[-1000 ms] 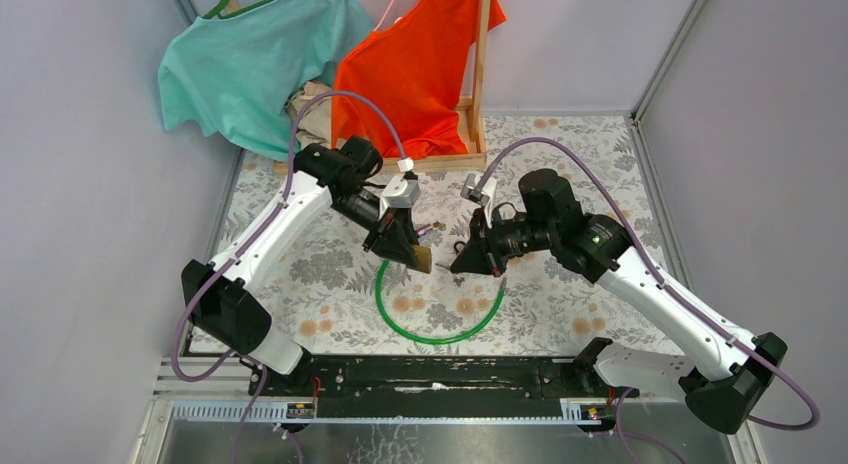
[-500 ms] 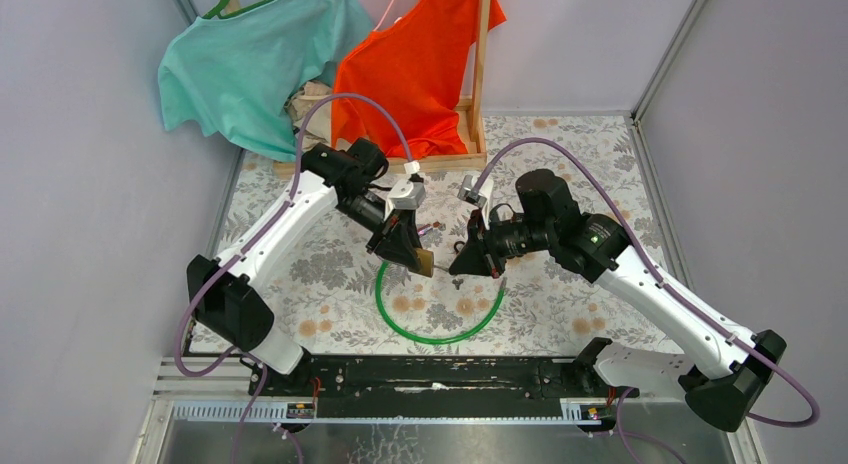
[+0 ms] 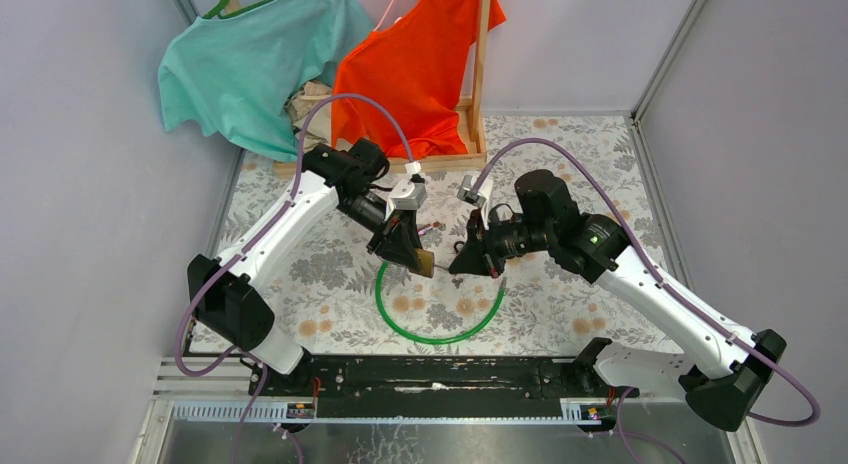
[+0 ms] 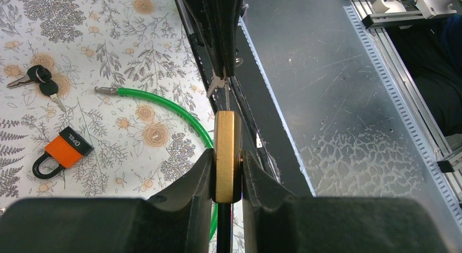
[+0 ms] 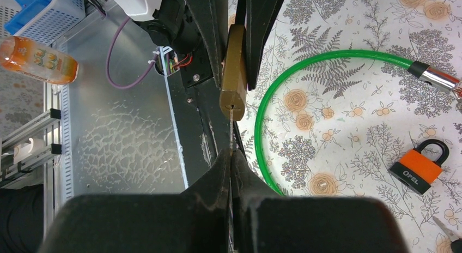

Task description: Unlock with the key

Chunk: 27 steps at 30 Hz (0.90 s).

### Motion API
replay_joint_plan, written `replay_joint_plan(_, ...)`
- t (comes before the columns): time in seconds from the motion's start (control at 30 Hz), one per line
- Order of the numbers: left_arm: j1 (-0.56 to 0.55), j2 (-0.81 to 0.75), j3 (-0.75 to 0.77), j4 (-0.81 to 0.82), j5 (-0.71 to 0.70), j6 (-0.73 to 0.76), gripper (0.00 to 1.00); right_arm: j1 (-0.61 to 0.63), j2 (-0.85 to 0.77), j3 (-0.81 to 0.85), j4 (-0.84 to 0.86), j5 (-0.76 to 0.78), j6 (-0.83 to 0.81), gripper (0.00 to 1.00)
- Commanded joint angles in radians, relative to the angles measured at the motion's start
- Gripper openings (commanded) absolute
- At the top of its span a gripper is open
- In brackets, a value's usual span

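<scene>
Two jobs: left claw (image 4: 226,168) grips the lock (image 4: 226,146) steady so right claw (image 5: 230,164), pinching the key (image 5: 231,130), can poke it in.

The floral-patterned table (image 3: 600,154) carries a green cable loop (image 5: 338,53), an orange padlock (image 4: 65,149) and black-headed keys (image 4: 41,78).

green cable (image 5: 348,53) and orange padlock (image 4: 64,149) litter the mat (image 3: 600,154).
</scene>
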Motion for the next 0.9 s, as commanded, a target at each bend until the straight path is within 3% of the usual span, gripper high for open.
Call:
replay_joint_plan(0.0,-0.01,-0.01,0.027,-0.014,0.055,-0.012,0.0,0.012,0.004,0.058,0.029,0.015,0.004,0.0)
replay_joint_plan(0.63,-0.036,-0.015,0.031,-0.014,0.054,-0.006,0.0,0.014,0.063,0.11,0.038,0.009,-0.017,0.0)
replay_joint_plan(0.87,-0.038,0.009,0.047,-0.014,0.149,-0.009,0.0,0.014,0.047,0.059,0.123,0.006,0.023,0.0)
